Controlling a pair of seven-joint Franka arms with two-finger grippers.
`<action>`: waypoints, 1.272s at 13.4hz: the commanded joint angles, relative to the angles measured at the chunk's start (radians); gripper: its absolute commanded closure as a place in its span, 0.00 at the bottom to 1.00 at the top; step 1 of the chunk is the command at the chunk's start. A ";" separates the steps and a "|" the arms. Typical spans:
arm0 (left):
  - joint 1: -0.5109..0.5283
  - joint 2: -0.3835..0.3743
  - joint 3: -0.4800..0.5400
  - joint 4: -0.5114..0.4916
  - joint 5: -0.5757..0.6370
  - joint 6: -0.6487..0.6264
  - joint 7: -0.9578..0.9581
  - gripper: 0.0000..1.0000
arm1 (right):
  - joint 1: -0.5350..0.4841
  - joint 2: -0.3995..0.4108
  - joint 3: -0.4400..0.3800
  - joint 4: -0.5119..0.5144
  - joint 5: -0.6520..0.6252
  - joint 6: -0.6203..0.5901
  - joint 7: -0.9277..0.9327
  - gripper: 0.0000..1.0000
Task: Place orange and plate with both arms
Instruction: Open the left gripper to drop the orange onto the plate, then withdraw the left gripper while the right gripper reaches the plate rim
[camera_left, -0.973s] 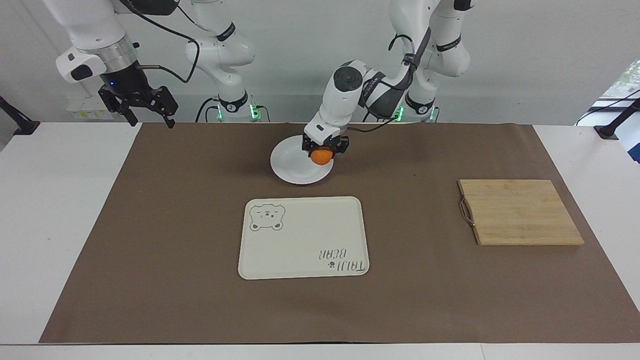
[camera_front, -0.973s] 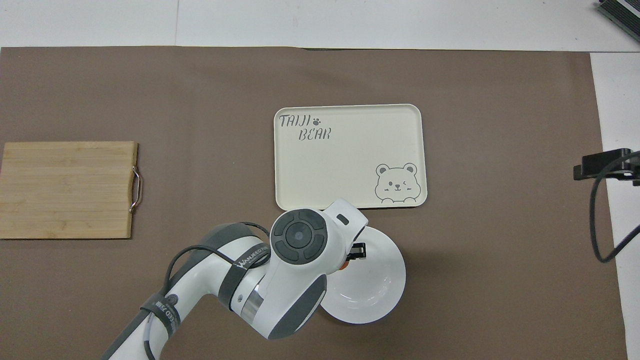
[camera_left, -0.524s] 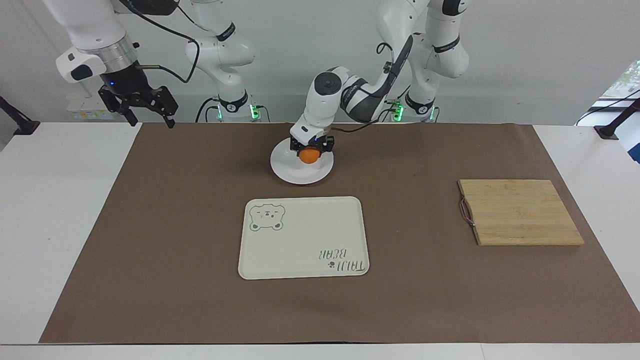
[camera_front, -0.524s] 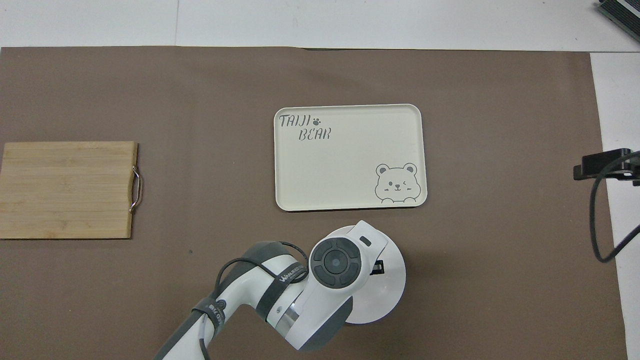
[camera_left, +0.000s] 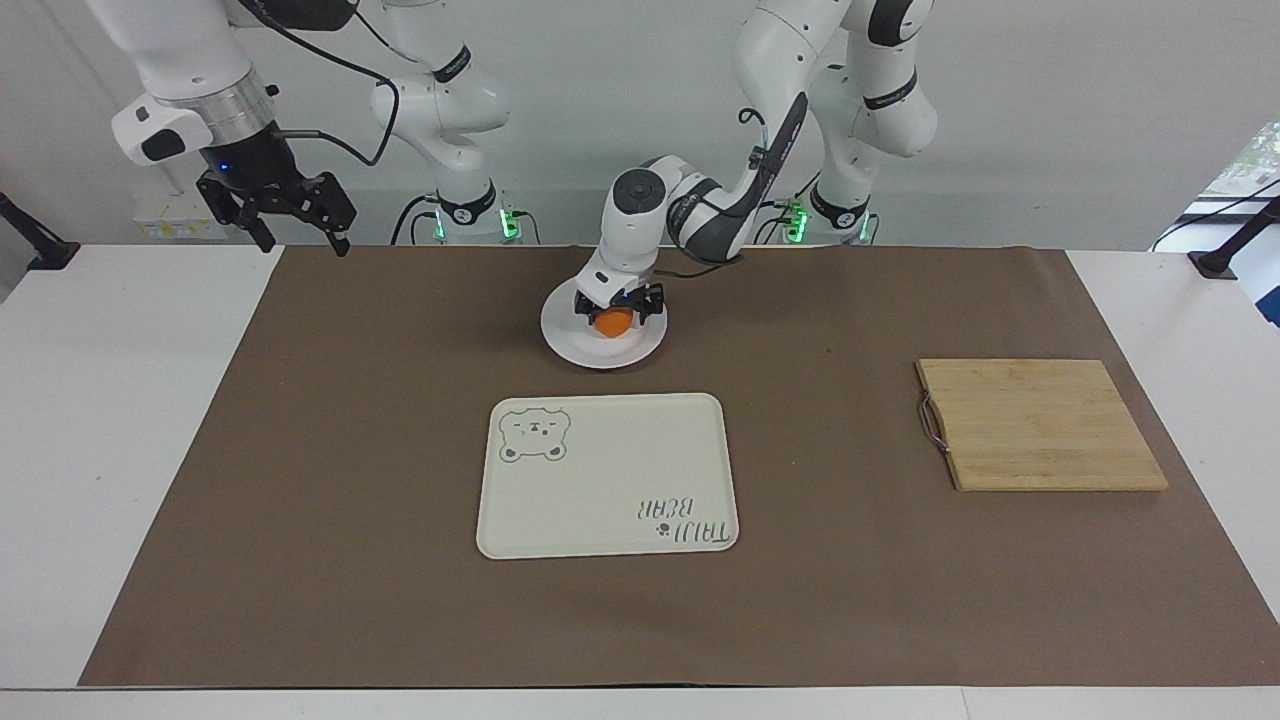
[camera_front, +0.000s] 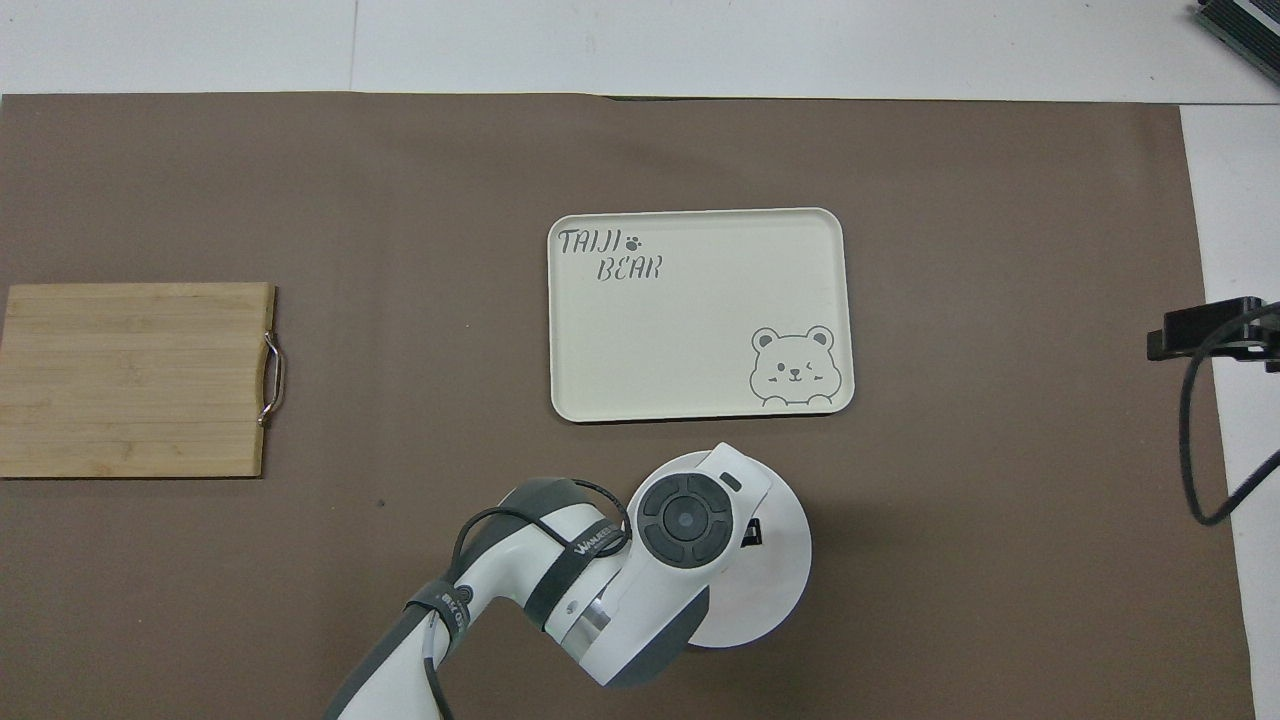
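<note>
Orange rests on plate — left tool straddles it, fingers parted; right tool waits, spread wide, over the worktop's edge.

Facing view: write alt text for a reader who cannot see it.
The left gripper is down over the white plate, around the orange that sits in the plate. The right gripper waits open in the air at its own end. A cream tray and a wooden board lie on the brown mat.
</note>
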 joint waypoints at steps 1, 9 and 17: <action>0.082 -0.068 0.006 0.024 0.024 -0.092 -0.005 0.00 | -0.011 -0.027 0.006 -0.040 0.011 0.014 -0.027 0.00; 0.352 -0.142 0.006 0.142 0.051 -0.249 0.252 0.00 | -0.017 -0.047 -0.005 -0.197 0.336 0.072 -0.022 0.00; 0.629 -0.237 0.012 0.160 0.057 -0.292 0.572 0.00 | -0.021 -0.035 -0.004 -0.567 0.672 0.280 -0.311 0.00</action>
